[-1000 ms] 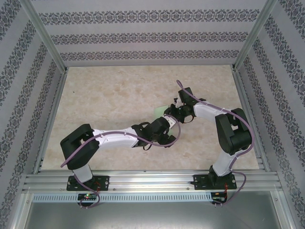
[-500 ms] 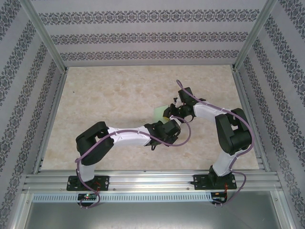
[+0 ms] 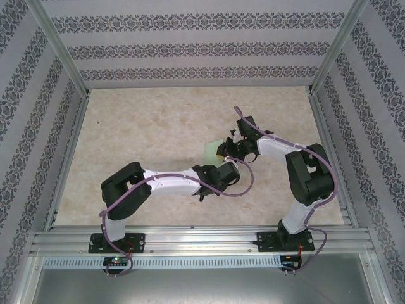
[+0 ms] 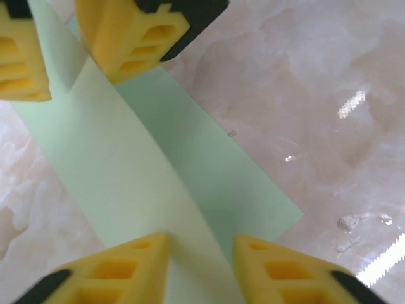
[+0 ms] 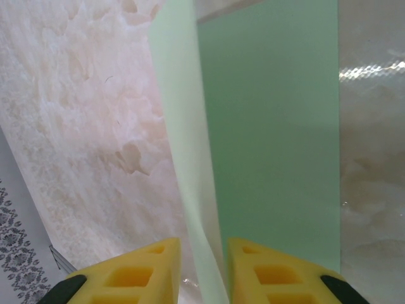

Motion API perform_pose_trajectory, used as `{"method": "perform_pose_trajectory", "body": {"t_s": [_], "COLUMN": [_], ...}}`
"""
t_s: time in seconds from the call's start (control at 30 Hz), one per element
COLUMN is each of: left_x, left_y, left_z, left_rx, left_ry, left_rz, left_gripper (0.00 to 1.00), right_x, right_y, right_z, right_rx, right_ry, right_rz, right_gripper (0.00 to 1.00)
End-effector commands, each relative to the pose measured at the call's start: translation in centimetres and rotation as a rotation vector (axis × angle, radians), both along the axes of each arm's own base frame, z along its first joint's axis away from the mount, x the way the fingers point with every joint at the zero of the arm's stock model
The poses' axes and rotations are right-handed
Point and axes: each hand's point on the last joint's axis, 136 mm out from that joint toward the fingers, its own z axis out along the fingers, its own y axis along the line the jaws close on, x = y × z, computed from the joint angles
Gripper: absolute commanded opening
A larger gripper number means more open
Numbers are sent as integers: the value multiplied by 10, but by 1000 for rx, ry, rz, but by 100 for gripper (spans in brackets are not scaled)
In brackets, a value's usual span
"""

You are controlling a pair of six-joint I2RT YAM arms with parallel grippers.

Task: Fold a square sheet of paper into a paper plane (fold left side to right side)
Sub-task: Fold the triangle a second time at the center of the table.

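Step now: I think I am at the fold. One side of the sheet of paper is lifted so it can go over onto the other side.
Where the paper is: it lies near the middle of the desk. Part of it is flat, and one flap stands up like a little wall.
How to do it well: I want both hands to carry the flap over together at the same height, so the paper does not twist. The loose edge should land right on the far edge, corner on corner. Then I press the crease flat.
What could go wrong: a hard pull may slide the flat part or tear the thin paper.
Left hand: my left hand has one finger on each side of the flap. The gap is small, but I cannot tell if it pinches the paper or is just near it.
Right hand: my right hand is still part open around the flap, not grasping it yet. The pale paper passes between its two fingers with room to spare.
Hands together: in the left wrist camera the right hand's yellow fingers sit at the far end of the same flap.
Flat part: in the right wrist camera it lies on the desk just right of the flap.
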Motion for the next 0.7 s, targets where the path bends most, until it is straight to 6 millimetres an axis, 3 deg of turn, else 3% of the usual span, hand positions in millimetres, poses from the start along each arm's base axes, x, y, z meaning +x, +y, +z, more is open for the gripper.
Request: {"method": "perform_pose_trajectory", "body": {"t_s": [0.0, 0.27, 0.43, 0.57, 0.67], "left_x": [-5, -8, -9, -8, -9], "left_y": [-5, -10, -13, -13, -12], "left_z": [22, 25, 26, 24, 24], "left_rx": [-35, -72, -94, -115, -142], "left_ry": [-21, -5, 19, 45, 70], "left_rz": [-28, -47, -57, -54, -55], "left_gripper": [24, 0, 0, 0, 0], "right_x": [6, 6, 7, 11, 14], "right_y": [4, 4, 3, 0, -11], "right_z": [5, 6, 12, 26, 42], "right_rx": [2, -1, 0, 9, 10], "right_ry": [-20, -22, -40, -86, -134], "right_rz": [5, 9, 14, 11, -16], "right_gripper": [26, 26, 28, 38, 52]}}
